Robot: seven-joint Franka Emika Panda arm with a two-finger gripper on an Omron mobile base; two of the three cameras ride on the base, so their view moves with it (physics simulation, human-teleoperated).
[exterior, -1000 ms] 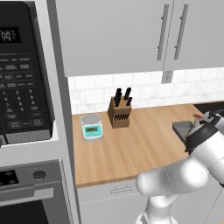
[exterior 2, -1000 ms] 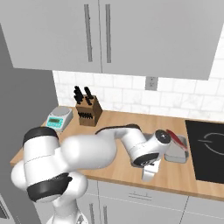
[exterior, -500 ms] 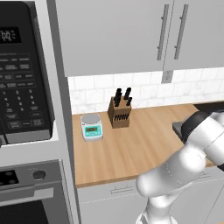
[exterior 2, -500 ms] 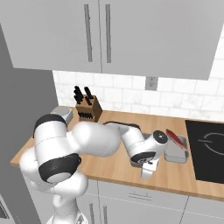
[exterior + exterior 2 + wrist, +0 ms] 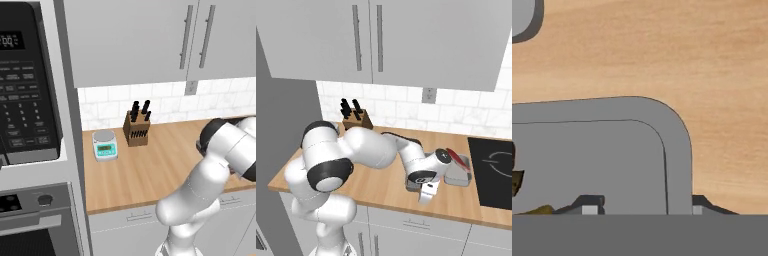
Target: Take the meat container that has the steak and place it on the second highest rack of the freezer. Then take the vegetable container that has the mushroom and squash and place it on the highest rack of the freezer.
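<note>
- Grey shallow tray [image 5: 679,150], rounded corners, raised rim; lies flat on the wooden desk [image 5: 662,50]. Judged stiff and light, so one corner should carry it if it is kept level.
- Contents: brownish-yellow lumps [image 5: 516,181] at the left edge of the hand view, loose on the tray floor. They look like the mushroom and squash, though too little shows to be sure. The near corner of the floor is bare. Loose pieces are likely to roll or slide if the tray tips.
- Hold point: the upright side wall near the corner. The rim looks smooth, so a slip is possible; a deep bite over the wall seems safer than a pinch at its lip.
- Fingers [image 5: 588,204]: astride that wall, one inside the tray, one outside on the desk side. They stand apart, with a gap showing between the inner one and the wall, so nothing is pinched yet.
- Second grey tray [image 5: 462,176]: just beside the arm's hand in the right base view, near the dark cooktop [image 5: 491,170]. It holds the steak [image 5: 455,156], a flat red slab about as long as its tray, probably heavier and less prone to roll.
</note>
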